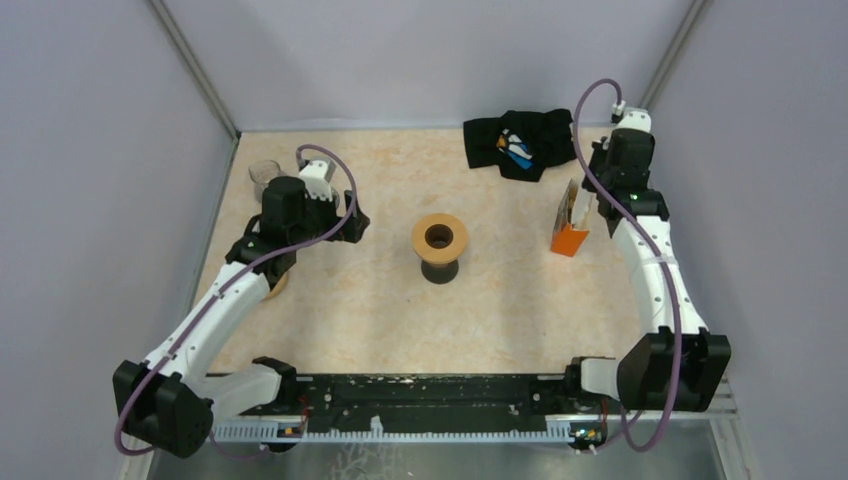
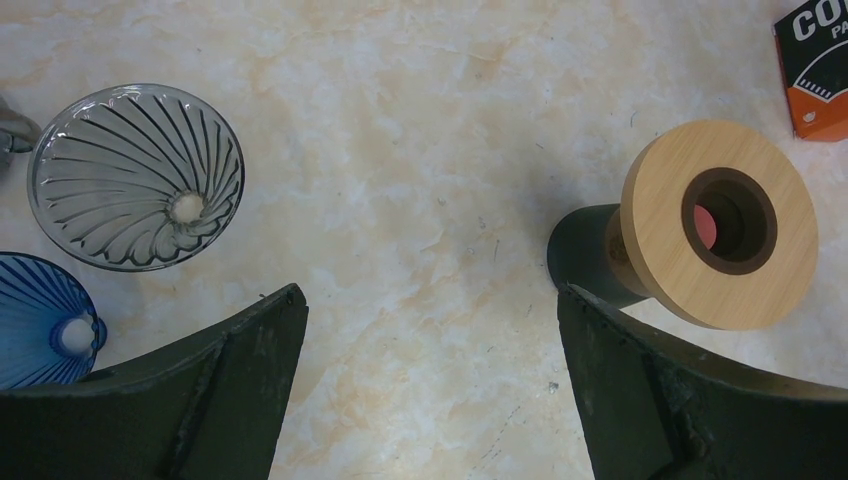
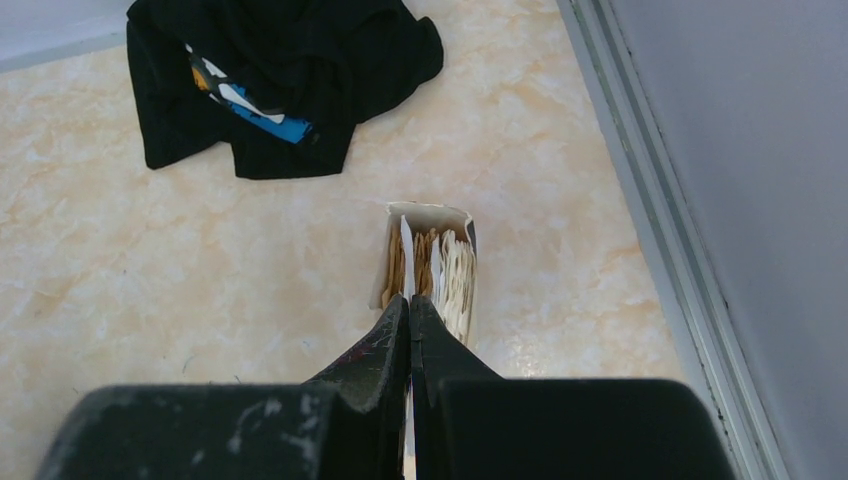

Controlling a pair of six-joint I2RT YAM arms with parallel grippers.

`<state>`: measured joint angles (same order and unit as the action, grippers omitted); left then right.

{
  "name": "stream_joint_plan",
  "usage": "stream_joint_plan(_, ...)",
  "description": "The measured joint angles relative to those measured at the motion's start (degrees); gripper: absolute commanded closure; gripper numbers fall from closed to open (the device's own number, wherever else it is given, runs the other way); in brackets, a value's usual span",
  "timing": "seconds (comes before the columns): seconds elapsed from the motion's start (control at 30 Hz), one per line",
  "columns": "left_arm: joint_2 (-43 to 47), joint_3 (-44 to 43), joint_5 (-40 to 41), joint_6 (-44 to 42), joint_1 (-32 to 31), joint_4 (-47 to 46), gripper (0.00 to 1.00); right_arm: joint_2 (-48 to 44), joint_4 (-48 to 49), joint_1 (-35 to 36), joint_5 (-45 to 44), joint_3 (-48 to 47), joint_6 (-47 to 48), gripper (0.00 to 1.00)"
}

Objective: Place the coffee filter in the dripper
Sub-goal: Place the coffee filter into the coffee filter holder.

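Note:
An open orange box (image 3: pixel 430 265) of coffee filters stands near the right wall. My right gripper (image 3: pixel 410 298) hovers right over it, shut on the thin white edge of one coffee filter (image 3: pixel 404 240) that sticks up from the pack. A clear grey glass dripper (image 2: pixel 135 175) sits on the table at the left, with a blue dripper (image 2: pixel 45 320) beside it. Just right of them my left gripper (image 2: pixel 430 290) hangs wide open over bare table, holding nothing. In the top view the left gripper (image 1: pixel 352 222) is left of centre and the right gripper (image 1: pixel 590 205) is beside the box (image 1: pixel 570 232).
A wooden ring stand (image 1: pixel 439 240) on a dark base stands mid-table, close to my left gripper's right finger (image 2: pixel 640 380). A crumpled black cloth (image 1: pixel 518 143) lies at the back right. Grey walls close in the table on three sides.

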<state>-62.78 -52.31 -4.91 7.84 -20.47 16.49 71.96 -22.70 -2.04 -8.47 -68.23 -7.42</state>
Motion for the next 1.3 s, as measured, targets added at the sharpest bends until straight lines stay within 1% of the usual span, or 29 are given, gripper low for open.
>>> stream_joint_plan(0.3, 0.13, 0.31, 0.0, 0.0, 0.0, -0.11, 0.01, 2.38, 0.42, 1.29, -0.46, 1.16, 1.73, 1.0)
stream_joint_plan(0.47, 0.13, 0.5, 0.0, 0.0, 0.0, -0.2, 0.01, 2.89, 0.35, 1.29, -0.7, 1.22, 1.9, 0.95)
stream_joint_plan(0.53, 0.13, 0.5, 0.02, 0.0, 0.0, -0.22, 0.01, 2.89, 0.35, 1.29, -0.74, 1.22, 1.86, 0.89)
stream_joint_plan(0.67, 0.13, 0.5, 0.02, 0.0, 0.0, -0.24, 0.01, 2.89, 0.33, 1.29, -0.72, 1.22, 1.73, 0.82)
stream_joint_plan(0.87, 0.13, 0.5, 0.0, 0.02, 0.0, -0.24, 0.01, 2.27, 0.2, 1.29, -0.68, 1.22, 1.33, 0.76)
stream_joint_plan(1.17, 0.13, 0.5, 0.0, 0.04, 0.0, -0.24, 0.01, -0.17, -0.02, 1.29, -0.7, 1.22, 0.76, 0.54)
stream_joint_plan(1.3, 0.13, 0.5, 0.04, 0.26, 0.02, -0.24, 0.01, -1.6, -0.7, 1.29, -0.9, 1.22, 0.59, 0.46)
